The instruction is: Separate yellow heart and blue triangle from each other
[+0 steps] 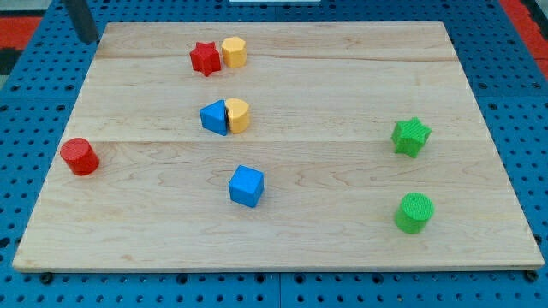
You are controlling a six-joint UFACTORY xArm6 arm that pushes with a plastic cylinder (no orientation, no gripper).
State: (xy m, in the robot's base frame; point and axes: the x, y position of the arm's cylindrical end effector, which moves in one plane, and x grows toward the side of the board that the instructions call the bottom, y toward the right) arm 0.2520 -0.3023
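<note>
Yellow heart (pixel 239 114) touching blue triangle (pixel 214 117), red star (pixel 205 58) above, my tip (pixel 88 38) far off, no pincer

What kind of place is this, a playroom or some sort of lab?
Probably a robot lab bench. A wooden board with small coloured blocks, like the blue triangle touching the yellow heart, lies on a blue perforated table; a dark rod, my tip, stands at the view's top left.

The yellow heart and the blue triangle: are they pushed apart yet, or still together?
Still together. The yellow heart sits flush against the blue triangle, no board showing between them. My tip is far off at the view's top left.
</note>
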